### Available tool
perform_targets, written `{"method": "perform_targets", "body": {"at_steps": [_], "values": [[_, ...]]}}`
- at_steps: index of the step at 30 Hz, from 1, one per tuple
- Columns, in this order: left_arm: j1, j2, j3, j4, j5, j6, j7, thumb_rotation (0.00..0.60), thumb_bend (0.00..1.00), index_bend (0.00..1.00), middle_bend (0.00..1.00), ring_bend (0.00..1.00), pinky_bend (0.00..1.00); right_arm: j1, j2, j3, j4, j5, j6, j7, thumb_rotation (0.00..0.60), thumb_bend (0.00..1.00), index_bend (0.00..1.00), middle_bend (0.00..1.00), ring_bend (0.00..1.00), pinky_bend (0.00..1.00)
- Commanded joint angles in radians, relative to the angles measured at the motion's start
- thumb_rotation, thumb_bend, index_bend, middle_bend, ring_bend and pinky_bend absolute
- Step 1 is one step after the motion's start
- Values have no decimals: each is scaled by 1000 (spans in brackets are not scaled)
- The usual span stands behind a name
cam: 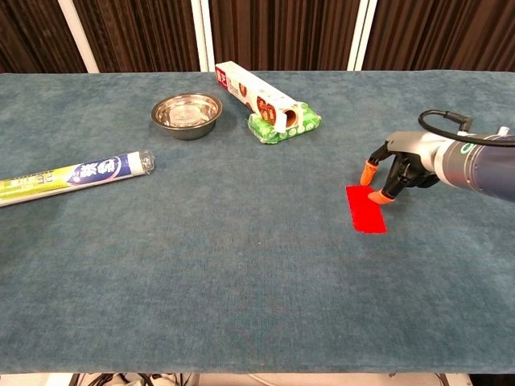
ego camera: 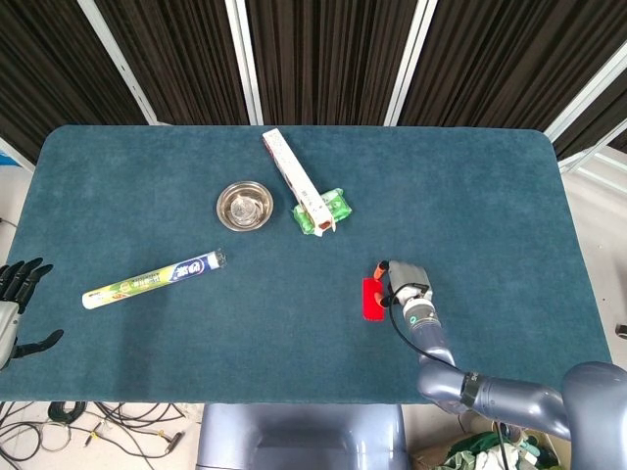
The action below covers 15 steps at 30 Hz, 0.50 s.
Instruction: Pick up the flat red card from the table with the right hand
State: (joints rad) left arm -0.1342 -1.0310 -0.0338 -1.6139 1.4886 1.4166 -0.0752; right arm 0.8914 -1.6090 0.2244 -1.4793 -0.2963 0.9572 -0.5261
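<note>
Red card (cam: 366, 209) under right robot hand (cam: 396, 169) fingertips (cam: 376, 195)

Printed text on the tube and the long box.

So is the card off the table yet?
No, in the chest view the card lies flat on the table, with the right robot hand only at its far edge.

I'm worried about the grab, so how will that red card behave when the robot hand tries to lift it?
The red card lies flat on the teal cloth, so no edge is likely exposed for the right robot hand. It looks thin, probably light, and may slide rather than lift.
</note>
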Motion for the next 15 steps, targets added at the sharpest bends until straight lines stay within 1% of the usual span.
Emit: {"method": "perform_targets", "body": {"at_steps": [1,7,15], "values": [[0,0,0,0,0,1,-2,600,179,114,55,18,38,0,-1,-2,-4,1,0,-4,600,312,402,1000,1000,1000],[1,1,0,-1,0,1,-2,600,179,114,55,18,38,-2,-3,-1,-9,-3,4,-6,600,312,423,1000,1000,1000],[1,1,0,0,0,0,-6,600,179,114,55,20,43,-10,-17,9,-6,-23,23,12,600,313,495,1000,1000,1000]]}}
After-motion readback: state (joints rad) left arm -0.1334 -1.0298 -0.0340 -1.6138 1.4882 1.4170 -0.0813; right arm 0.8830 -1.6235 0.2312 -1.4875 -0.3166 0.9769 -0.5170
